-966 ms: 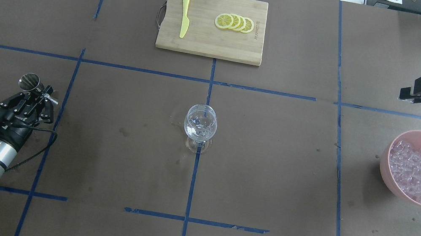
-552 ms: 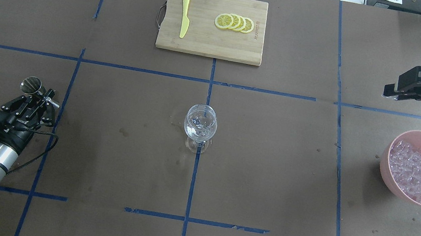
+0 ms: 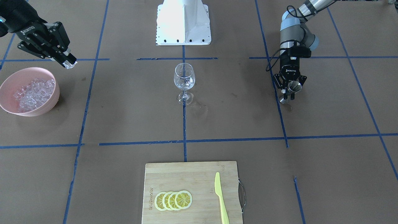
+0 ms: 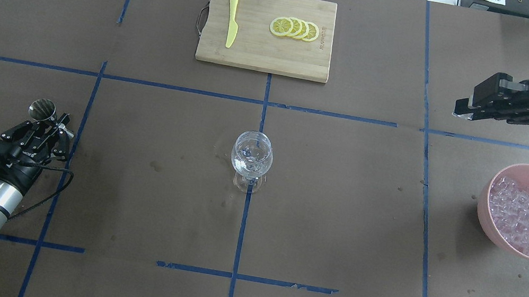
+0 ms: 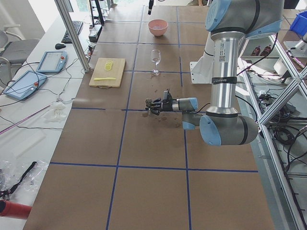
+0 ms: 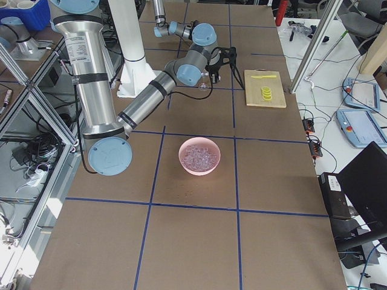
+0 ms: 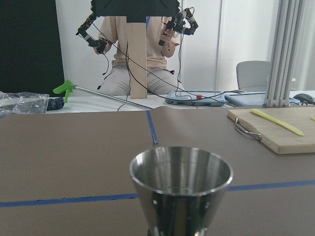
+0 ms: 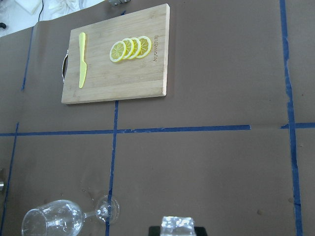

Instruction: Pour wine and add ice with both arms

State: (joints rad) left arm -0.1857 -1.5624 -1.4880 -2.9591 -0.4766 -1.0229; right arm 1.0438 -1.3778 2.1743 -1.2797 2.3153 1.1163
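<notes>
The table (image 4: 340, 209) is papered brown and ruled with blue tape lines (image 4: 241, 231). I see damp marks around the stemmed glass (image 4: 252, 154) and droplets beside the pink bowl (image 4: 492, 230). Past the far edge, my left wrist view shows a seated person (image 7: 140, 54) holding controllers.

My left gripper (image 4: 56, 123) is opening around the steel jigger (image 7: 181, 182), which stands upright. The frame cuts off its lower cone, the fingers are out of that view, and I cannot tell whether anything is inside the cup.

My right gripper (image 3: 67, 62) is raised off the table and pinches one ice cube (image 8: 178, 223) at its tips. The rest of the ice (image 4: 522, 216) sits in the bowl, below and behind those tips.

The wine is hard to make out; I get only glints low in the glass. From the right wrist the glass is half cut off at the bottom edge, ahead and to the left.

A wide stretch of paper separates each gripper from the glass. The cutting board (image 4: 258, 56) with lemon slices (image 4: 295, 28) and knife (image 4: 232, 19) lies well beyond.
</notes>
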